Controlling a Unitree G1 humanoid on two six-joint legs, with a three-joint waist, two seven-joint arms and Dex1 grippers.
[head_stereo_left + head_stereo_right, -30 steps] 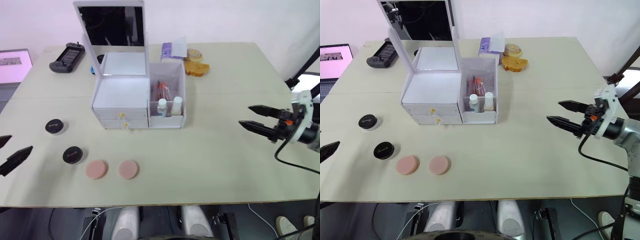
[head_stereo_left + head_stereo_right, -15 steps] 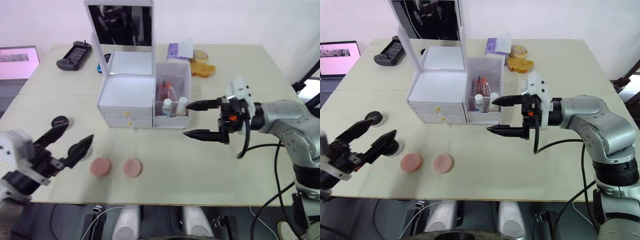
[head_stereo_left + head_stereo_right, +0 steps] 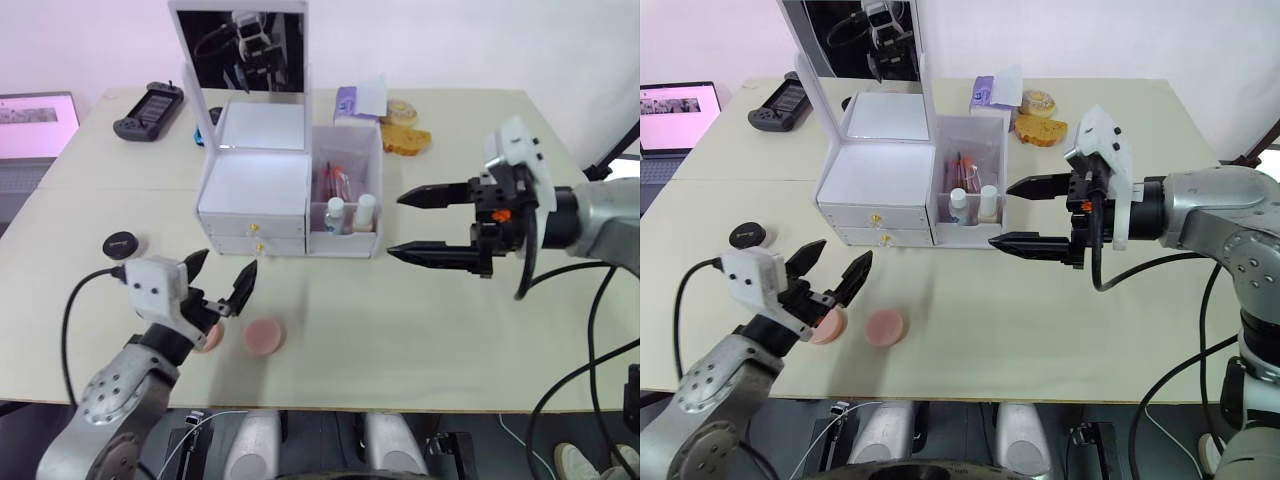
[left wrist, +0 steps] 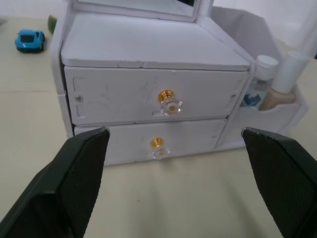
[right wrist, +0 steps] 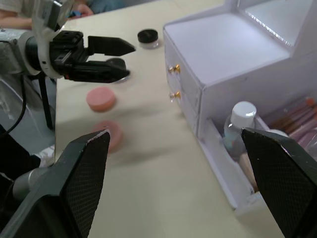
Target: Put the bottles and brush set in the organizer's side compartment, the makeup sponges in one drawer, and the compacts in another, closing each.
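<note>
While the left one is above the makeup sponges [image 3: 264, 336], left gripper [image 3: 222, 286] and right gripper [image 3: 413, 224] both wide apart, empty.

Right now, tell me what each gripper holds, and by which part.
Nothing. The left gripper and right gripper both have open jaws with nothing between them.

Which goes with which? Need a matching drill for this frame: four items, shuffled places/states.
Items:
1. bottles
2. makeup sponges
3. drawers
4. left gripper

Places/states:
A. shut, gold knobs facing front
B. open, facing the drawer fronts
C. upright in the side compartment
D. flat on the table, in front of the organizer

Pairs: 1-C, 2-D, 3-A, 4-B
</note>
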